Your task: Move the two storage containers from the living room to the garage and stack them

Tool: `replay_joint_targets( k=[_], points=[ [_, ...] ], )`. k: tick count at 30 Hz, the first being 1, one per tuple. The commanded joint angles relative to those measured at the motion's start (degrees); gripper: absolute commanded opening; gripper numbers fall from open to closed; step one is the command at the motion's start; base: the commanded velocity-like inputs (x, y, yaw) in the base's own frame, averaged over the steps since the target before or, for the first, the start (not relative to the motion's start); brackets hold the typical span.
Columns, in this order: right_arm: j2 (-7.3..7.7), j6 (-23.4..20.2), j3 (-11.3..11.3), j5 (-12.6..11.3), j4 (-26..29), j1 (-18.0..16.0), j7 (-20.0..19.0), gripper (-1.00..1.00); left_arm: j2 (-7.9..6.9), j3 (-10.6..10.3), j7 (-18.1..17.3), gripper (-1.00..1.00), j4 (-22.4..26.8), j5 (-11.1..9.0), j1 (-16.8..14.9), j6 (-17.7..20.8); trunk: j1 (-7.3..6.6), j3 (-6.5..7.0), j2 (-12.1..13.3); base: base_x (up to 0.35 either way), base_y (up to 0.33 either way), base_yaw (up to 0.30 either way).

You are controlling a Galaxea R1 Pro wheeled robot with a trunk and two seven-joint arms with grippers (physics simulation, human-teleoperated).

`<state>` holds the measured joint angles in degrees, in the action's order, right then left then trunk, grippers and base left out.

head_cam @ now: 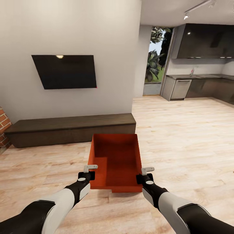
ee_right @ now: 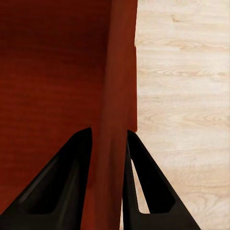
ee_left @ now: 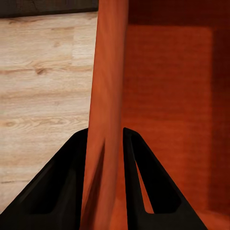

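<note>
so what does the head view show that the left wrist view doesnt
Head view alone: the wall TV, the brick fireplace edge, the kitchen cabinets, the right claw on the container's right wall, and the bin's whole outline.

Left wrist view alone: the close-up of the left claw, its fingers on either side of the thin orange wall, shut on it.

Both: the storage container, the pale wood-plank floor, the dark low cabinet, and the left claw.

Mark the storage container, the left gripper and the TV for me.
storage container (head_cam: 118, 159), head view, inner bottom.
left gripper (ee_left: 105, 158), left wrist view, midway between fingertips, clamped on container wall.
TV (head_cam: 66, 71), head view, screen middle.
</note>
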<state>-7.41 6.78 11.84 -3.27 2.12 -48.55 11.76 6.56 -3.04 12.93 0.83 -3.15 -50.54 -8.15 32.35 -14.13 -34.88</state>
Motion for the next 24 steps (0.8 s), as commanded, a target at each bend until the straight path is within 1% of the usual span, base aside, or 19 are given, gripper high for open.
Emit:
replay_joint_targets(
  k=[1,24],
  points=[
    [-0.24,0.3,-0.5,-1.5,-0.4,-0.1,0.5,-1.00,0.21,1.1,1.0,-1.00,0.1,-0.1,-0.1,-0.4,0.02,0.01,-0.1,0.000,0.000,0.000],
    [-0.24,0.3,-0.5,-1.5,-0.4,-0.1,0.5,-1.00,0.21,1.1,1.0,-1.00,0.1,-0.1,-0.1,-0.4,0.02,2.11,-0.1,0.000,0.000,0.000]
  ],
)
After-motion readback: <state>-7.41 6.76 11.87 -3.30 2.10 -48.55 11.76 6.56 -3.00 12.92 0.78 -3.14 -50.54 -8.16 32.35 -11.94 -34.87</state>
